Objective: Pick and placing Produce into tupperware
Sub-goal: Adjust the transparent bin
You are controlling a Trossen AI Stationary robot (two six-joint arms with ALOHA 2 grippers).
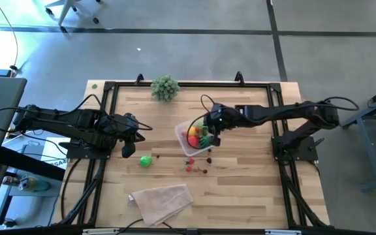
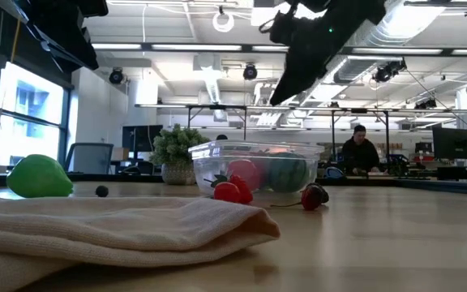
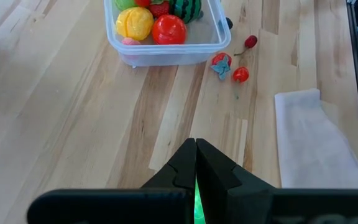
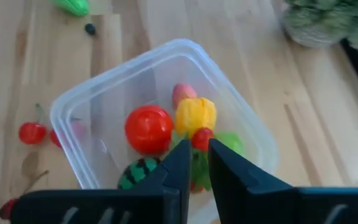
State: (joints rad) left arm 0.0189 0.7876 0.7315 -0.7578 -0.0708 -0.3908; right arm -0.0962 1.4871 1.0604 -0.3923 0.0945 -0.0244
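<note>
The tupperware (image 1: 192, 138) sits mid-table holding red, yellow and green produce (image 4: 166, 130), directly beneath the right gripper (image 4: 194, 163), its jaws narrowly parted and empty. The left gripper (image 3: 196, 163), jaws pressed together, waits well apart.

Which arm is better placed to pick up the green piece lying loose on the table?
Left. The left gripper sits just beside the green produce, while the right gripper hangs over the tupperware, farther off.

Clear glossy plastic tupperware (image 4: 73, 106), pale planked wood table (image 1: 253, 189), matt beige cloth (image 1: 163, 201)
</note>
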